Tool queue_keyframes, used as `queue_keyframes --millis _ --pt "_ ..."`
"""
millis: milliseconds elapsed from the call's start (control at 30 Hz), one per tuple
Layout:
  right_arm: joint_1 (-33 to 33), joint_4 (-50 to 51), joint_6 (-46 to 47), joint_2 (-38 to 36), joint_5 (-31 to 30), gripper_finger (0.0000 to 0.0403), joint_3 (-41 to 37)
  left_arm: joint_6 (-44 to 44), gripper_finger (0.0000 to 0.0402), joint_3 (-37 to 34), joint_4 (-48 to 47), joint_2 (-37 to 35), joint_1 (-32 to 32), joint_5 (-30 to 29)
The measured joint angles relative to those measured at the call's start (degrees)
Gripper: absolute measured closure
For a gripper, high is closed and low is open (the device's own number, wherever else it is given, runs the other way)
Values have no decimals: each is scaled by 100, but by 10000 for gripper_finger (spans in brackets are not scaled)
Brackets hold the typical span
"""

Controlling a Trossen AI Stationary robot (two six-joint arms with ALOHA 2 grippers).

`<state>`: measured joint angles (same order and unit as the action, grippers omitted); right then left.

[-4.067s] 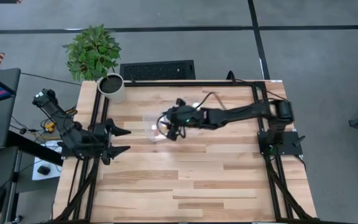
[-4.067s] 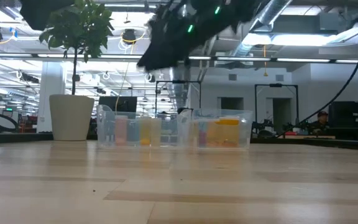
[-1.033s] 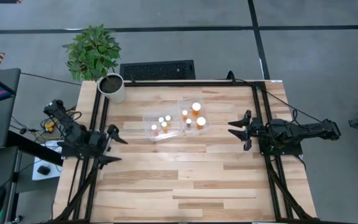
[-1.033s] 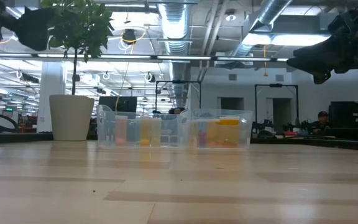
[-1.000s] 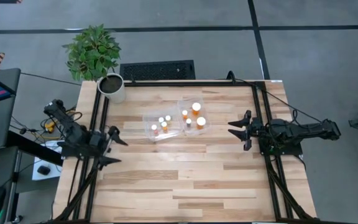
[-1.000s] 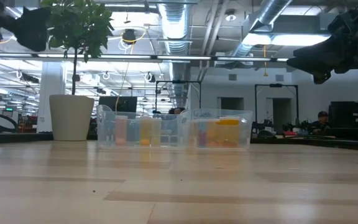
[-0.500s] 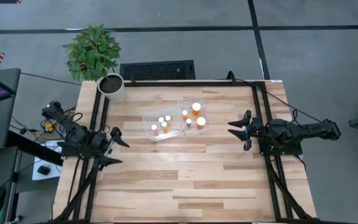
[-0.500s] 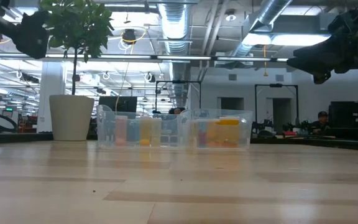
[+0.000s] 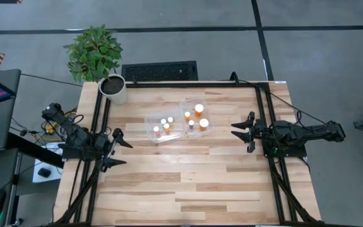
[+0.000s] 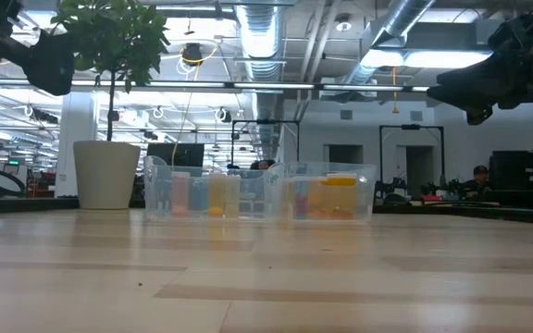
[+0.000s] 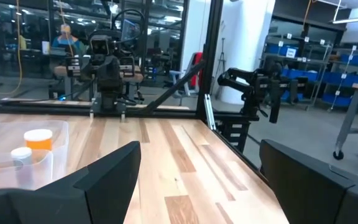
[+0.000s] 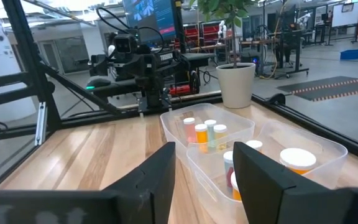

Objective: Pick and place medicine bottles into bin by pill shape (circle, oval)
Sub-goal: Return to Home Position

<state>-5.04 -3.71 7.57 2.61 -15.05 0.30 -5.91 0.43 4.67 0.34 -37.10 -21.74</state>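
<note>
From above, the left claw [image 9: 121, 151] sits at the left edge of the counter [image 9: 188, 183] and the right claw [image 9: 238, 131] at the right edge, both open and empty, both well apart from the bin [image 9: 149, 120]. The medicine bottles [image 9: 198, 108] stand inside its two compartments. I see none out on the bare wood.

At counter height, the bin [image 10: 262, 215] stands just beside the white plant pot [image 10: 106, 173], with both arms high above the surface. The clear walls look light (nothing appears to anchor them), so a low sweep across the middle could shove the bin or tip the upright bottles.

From the left wrist, the left claw [image 11: 197, 180] has its fingers [image 11: 107, 177] spread wide with nothing between them. A corner of the bin [image 11: 39, 163] with a few bottles shows off to one side.

From the right wrist, the right claw [image 12: 205, 171] is likewise open and empty and points straight at the bin [image 12: 248, 126]. The two larger bottles [image 12: 297, 159] are in the nearer compartment. I judge this the likelier hazard: any forward drift on that line would meet the near wall first.

The quieter risk is a sorting error, since the pill shapes cannot be made out here.
</note>
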Motion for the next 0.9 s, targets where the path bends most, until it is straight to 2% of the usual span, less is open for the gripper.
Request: queue_keyframes --millis 900 --pt "0 -1 0 0 3 231 0 9 79 -4 0 0 0 -2"
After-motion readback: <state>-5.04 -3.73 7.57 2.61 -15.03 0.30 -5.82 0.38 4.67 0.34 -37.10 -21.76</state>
